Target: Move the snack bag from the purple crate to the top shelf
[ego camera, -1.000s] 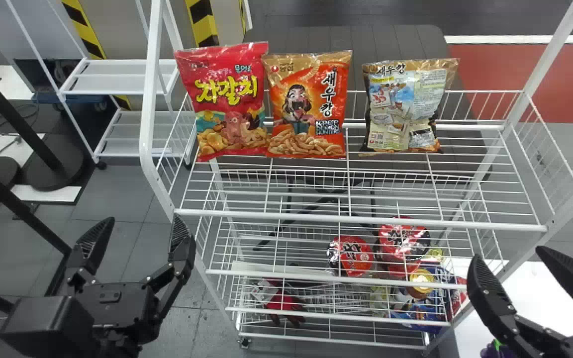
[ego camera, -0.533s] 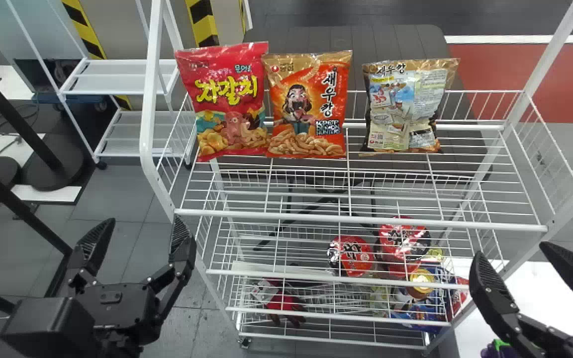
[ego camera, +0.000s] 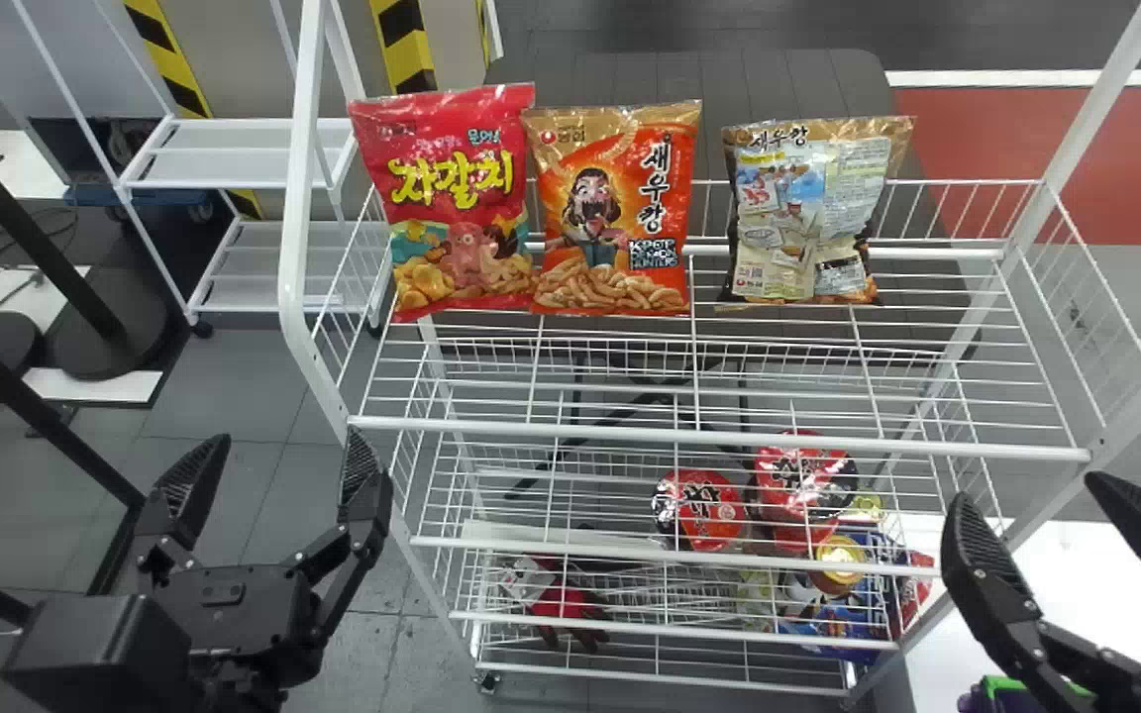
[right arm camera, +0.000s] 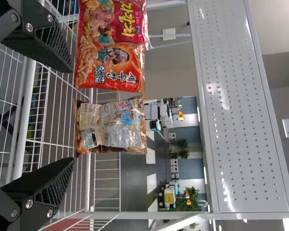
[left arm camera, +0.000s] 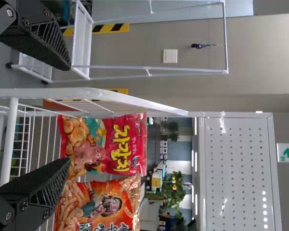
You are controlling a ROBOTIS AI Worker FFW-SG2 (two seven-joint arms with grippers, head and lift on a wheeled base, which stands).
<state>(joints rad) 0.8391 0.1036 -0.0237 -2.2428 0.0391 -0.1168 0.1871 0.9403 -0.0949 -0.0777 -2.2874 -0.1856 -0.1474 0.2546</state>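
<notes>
- Three snack bags stand upright along the rear of the top shelf (ego camera: 719, 438); which of them is the task's own, I cannot tell.
- The red snack bag (ego camera: 462, 208) is at the shelf's left end, front outward, its edge touching the orange snack bag (ego camera: 610, 223).
- The orange one stands left of the shelf's middle, also facing front.
- The brown snack bag (ego camera: 808, 218) stands right of the shelf's middle, a gap from the orange one, with its pale printed back outward.
- The right gripper (ego camera: 1029, 490) is near the shelf's front right corner, fingers spread wide.
- The left gripper (ego camera: 280, 436) is outside the shelf's front left corner, fingers likewise wide apart.
- A perforated white panel (right arm camera: 241, 120) lies above the shelf.
- Below the shelf, towards its right, are two red-lidded cups (ego camera: 709, 510), a gold lid (ego camera: 840, 560) and blue packs (ego camera: 838, 629).
- A red and white item (ego camera: 546, 592) lies below the shelf's left half.
- Lower than the shelf and beyond its right end is a white surface (ego camera: 1076, 584), with a purple and green object (ego camera: 1006, 693) cut off by the view's edge.
- Behind and left of the shelf stands a white cart (ego camera: 234, 153).
</notes>
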